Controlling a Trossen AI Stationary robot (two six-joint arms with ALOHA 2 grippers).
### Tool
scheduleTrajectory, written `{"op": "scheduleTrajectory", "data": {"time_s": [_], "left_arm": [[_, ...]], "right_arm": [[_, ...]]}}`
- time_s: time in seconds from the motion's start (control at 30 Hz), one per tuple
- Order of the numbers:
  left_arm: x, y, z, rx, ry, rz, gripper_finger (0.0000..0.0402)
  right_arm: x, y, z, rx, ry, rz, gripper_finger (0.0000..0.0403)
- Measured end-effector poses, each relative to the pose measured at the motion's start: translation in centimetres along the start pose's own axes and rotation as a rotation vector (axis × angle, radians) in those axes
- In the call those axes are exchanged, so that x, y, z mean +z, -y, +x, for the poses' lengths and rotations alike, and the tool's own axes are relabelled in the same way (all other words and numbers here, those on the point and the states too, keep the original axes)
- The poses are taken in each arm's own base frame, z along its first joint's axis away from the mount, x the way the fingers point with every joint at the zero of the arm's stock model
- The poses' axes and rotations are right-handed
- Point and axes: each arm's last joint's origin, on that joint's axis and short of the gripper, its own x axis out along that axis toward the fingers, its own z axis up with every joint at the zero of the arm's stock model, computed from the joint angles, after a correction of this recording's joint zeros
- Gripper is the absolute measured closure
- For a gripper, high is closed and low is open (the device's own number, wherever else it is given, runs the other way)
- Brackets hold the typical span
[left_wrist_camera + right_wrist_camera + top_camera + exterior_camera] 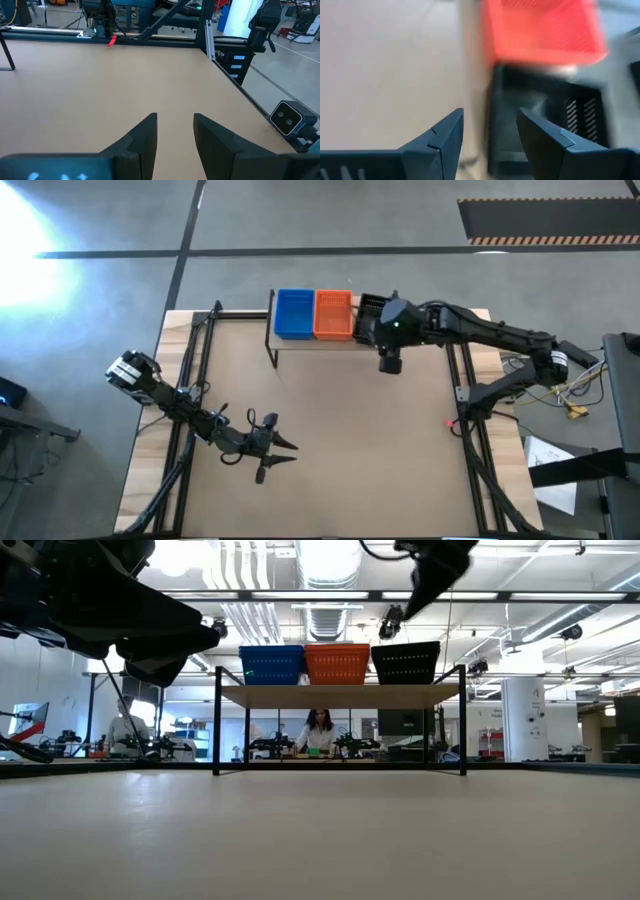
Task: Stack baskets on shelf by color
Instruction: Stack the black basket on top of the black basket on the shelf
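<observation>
With my right gripper (487, 145) empty, its fingers apart above the black basket (369, 317) beside the orange basket (333, 314) on the shelf (340, 696), I should rise straight before I swing away.

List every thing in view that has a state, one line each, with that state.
blue basket: upright on the shelf, at one end.
orange basket: upright on the shelf, in the middle.
black basket: upright on the shelf, at the other end.
right gripper: open, empty, above the black basket.
left gripper: open, empty, over the bare table.
</observation>
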Motion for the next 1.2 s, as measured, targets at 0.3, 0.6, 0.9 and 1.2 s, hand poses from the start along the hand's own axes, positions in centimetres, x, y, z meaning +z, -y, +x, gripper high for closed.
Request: {"op": "scheduleTrajectory", "data": {"time_s": [0.3, 0.6, 0.9, 1.2], "left_arm": [[0.1, 0.0, 0.0, -0.001, 0.003, -0.001, 0.0291], [0.1, 0.1, 0.1, -0.001, 0.005, -0.002, 0.0291], [0.1, 0.1, 0.1, -0.001, 0.005, -0.002, 0.0291], [0.1, 0.1, 0.1, -0.001, 0.006, -0.001, 0.0291]], "right_arm": [[-2.4, -0.9, 2.1, 0.001, -0.163, -0.011, 0.0266], [-2.5, -0.8, 2.5, -0.046, -0.165, -0.086, 0.0346], [-2.6, -0.5, 2.5, -0.06, -0.181, -0.232, 0.0382], [-2.5, -0.2, 2.5, -0.104, -0.178, -0.191, 0.0323]]}}
